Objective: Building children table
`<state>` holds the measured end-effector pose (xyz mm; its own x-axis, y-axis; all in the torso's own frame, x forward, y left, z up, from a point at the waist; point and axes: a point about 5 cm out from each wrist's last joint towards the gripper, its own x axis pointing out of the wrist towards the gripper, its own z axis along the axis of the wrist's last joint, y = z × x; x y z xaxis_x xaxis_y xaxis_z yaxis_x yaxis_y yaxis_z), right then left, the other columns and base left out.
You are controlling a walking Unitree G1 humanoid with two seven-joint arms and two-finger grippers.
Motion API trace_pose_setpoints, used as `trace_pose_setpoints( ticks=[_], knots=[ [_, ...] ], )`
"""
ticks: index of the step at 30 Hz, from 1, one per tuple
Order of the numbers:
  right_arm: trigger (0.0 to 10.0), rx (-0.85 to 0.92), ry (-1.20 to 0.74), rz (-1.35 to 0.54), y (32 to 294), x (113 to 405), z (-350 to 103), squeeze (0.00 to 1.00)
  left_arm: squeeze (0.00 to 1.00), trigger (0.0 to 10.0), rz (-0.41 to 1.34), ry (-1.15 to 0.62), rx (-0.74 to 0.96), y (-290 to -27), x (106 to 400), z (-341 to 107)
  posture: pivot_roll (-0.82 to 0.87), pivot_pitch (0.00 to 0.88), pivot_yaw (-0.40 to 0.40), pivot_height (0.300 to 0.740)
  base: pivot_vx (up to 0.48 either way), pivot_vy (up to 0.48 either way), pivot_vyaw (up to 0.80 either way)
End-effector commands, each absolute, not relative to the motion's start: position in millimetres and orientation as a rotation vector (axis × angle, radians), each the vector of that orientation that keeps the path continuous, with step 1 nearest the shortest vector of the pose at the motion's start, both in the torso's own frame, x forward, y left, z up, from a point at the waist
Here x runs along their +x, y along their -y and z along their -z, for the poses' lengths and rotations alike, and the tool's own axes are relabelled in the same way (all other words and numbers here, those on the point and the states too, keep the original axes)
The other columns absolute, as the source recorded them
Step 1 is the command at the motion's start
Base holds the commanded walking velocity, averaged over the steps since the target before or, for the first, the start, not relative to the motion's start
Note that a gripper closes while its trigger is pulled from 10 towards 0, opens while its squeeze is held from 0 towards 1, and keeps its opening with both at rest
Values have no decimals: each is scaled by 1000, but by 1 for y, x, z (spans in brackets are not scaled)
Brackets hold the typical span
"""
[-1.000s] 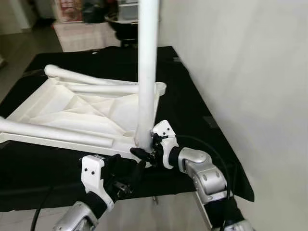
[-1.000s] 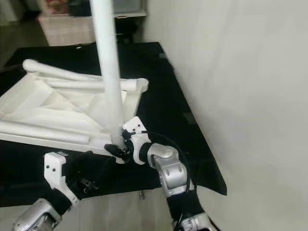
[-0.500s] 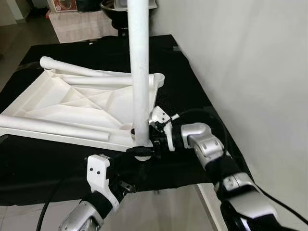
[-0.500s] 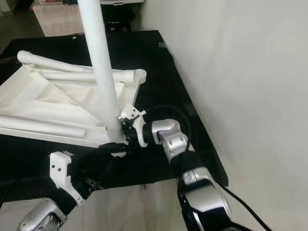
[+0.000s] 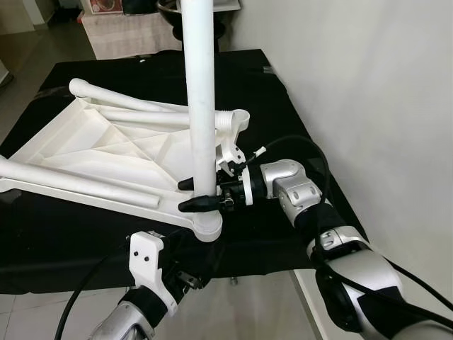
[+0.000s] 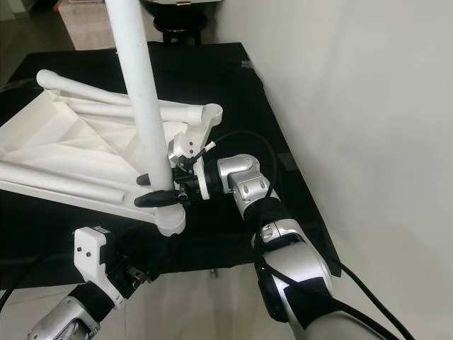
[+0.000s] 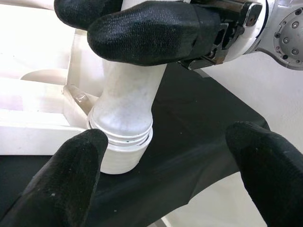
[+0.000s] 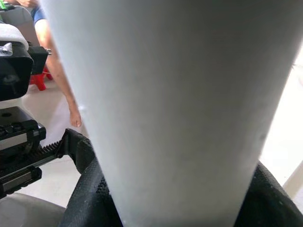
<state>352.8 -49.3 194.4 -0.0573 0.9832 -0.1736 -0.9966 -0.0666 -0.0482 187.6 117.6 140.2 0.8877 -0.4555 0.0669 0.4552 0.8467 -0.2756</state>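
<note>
My two head eyes look forward and down from above the black mat [image 5: 283, 120], set side by side so both take in the same upturned white tabletop [image 5: 92, 152], its upright leg [image 5: 199, 99] and my right gripper [image 5: 192, 194], the right eye's picture shifted a little sideways. My left wrist camera looks along its own fingers [image 7: 71, 175] from very near, across at the leg's threaded foot [image 7: 120, 142], which the head eyes also see. My right wrist camera sits pressed against that same leg [image 8: 165, 104], past which a person's bare leg [image 8: 64, 90] shows.
</note>
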Motion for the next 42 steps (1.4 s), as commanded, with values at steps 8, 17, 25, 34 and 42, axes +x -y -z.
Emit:
trace_pose_setpoints(
  ticks=[8, 17, 25, 34, 42],
  knots=[
    [0, -64, -196, -797, 74, 358, -137, 0, 0, 10000, 470, -5, -285, -117, 185, -138, 81, 99, -46, 740, 0, 0, 0],
    [0, -27, -205, -472, 93, 319, -120, 0, 0, 10000, 475, -26, -280, -124, 190, -130, 20, 44, 8, 740, 0, 0, 0],
    [10000, -85, -227, -593, 71, 307, -123, 0, 0, 10000, 464, -37, -269, -126, 190, -125, 30, 6, 2, 740, 0, 0, 0],
    [10000, -4, -148, -1008, 48, 301, -151, 1000, 0, 10000, 464, -36, -267, -128, 190, -125, 33, 9, 18, 740, 0, 0, 0],
    [10000, -186, -126, -1450, 58, 316, -155, 0, 0, 10000, 468, -23, -271, -124, 188, -129, 65, 42, 17, 740, 0, 0, 0]
  ],
)
